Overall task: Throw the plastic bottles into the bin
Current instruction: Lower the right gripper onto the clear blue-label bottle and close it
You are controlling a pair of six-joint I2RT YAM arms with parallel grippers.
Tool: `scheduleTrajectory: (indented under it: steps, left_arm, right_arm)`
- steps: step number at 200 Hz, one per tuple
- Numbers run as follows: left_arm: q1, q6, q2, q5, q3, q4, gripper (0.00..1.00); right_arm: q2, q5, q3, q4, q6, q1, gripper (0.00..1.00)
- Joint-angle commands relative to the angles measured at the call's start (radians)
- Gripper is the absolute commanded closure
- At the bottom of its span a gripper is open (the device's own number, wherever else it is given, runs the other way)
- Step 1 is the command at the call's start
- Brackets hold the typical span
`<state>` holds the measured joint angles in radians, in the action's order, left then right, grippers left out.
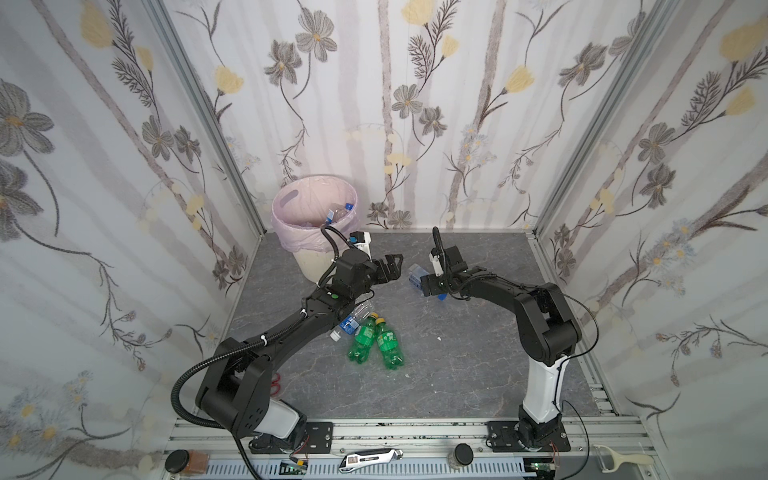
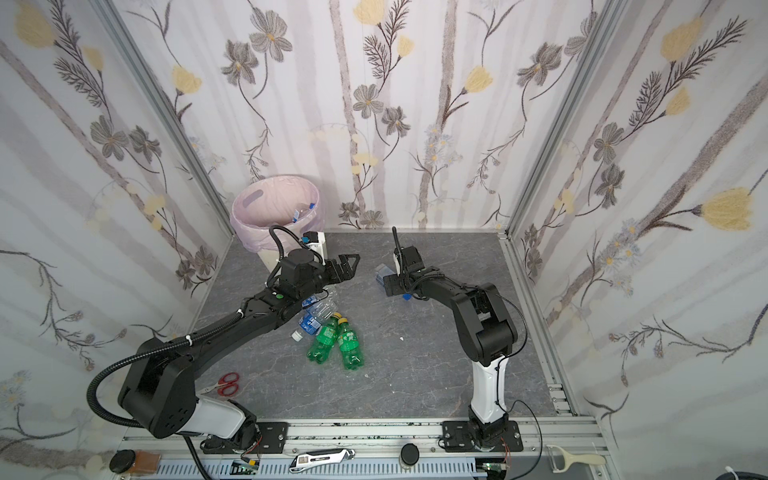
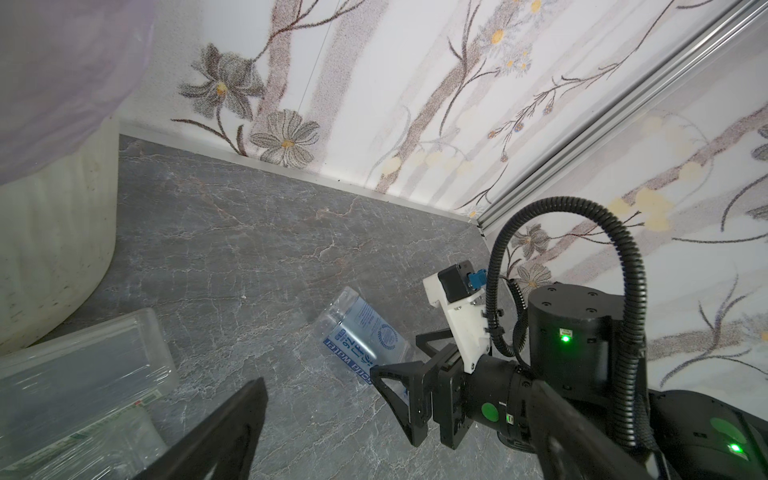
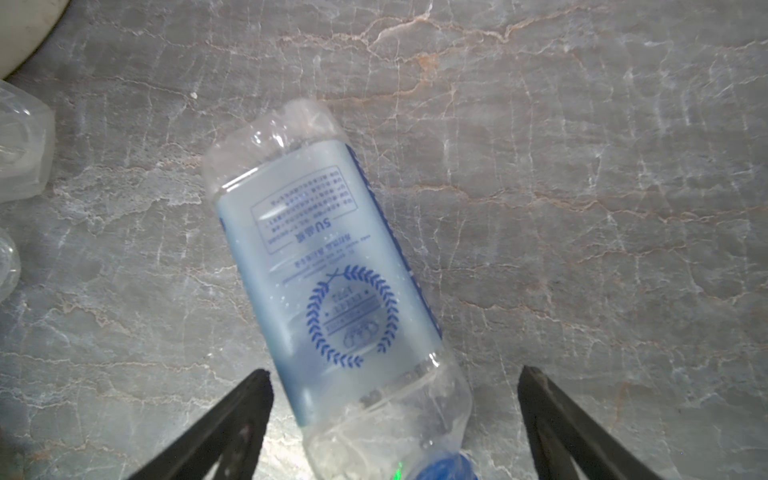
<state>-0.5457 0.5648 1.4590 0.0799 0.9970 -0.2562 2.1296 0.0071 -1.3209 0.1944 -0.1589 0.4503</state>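
**A:** What stands at the far left corner of the grey marbled bench (image 1: 457,374)?

**B:** A round cream-white ribbed plastic bin (image 1: 308,261), lined with a translucent pink bag. In both top views a few clear plastic bottles with blue caps (image 1: 338,212) lie inside it.

**A:** And the left tool?

**B:** The left tool (image 1: 392,268) hangs over the bench just past the bin, toward the far edge. Its jaws are spread wide with nothing between them.

**A:** Anything lower down on that side?

**B:** A pair of red-handled scissors (image 2: 227,383) lies toward the front left corner. Near the middle of the bench, a clear plastic bottle with a dark blue label and white cap (image 1: 348,325) lies on its side, partly under the left arm. A crumpled clear bottle (image 2: 325,305) is beside it. Just to the right lie two green plastic bottles with yellow caps (image 1: 388,345), side by side, caps toward the far edge.

**A:** And further right?

**B:** A clear plastic bottle with a pale blue label and blue cap (image 4: 332,270) lies flat on the bench, right of the middle and toward the far edge. The right tool (image 4: 395,372) is down over its cap end, jaws parted on either side of it. In the right wrist view one finger sits very near the bottle's wall and the other stands clear of it, so the bottle is not gripped.
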Motion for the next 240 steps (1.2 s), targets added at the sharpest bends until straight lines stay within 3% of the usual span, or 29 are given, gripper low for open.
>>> scheduleTrajectory:
  steps: [1, 86, 188, 240]
  left_arm:
    - [0.001, 0.004, -0.021, -0.012, 0.000, -0.038, 0.00]
    - [0.012, 0.026, -0.013, -0.013, -0.003, -0.038, 0.00]
    - [0.014, 0.052, 0.012, 0.010, -0.001, -0.038, 0.00]
    - [0.013, 0.052, 0.008, 0.011, -0.001, -0.038, 0.00]
  right_arm:
    - [0.009, 0.004, -0.002, 0.004, -0.002, 0.002, 0.10]
    - [0.011, -0.033, 0.037, -0.014, -0.021, 0.003, 0.25]
    - [0.023, -0.041, 0.018, -0.004, -0.015, 0.004, 0.30]
    - [0.053, -0.035, -0.053, 0.031, -0.013, 0.002, 0.24]
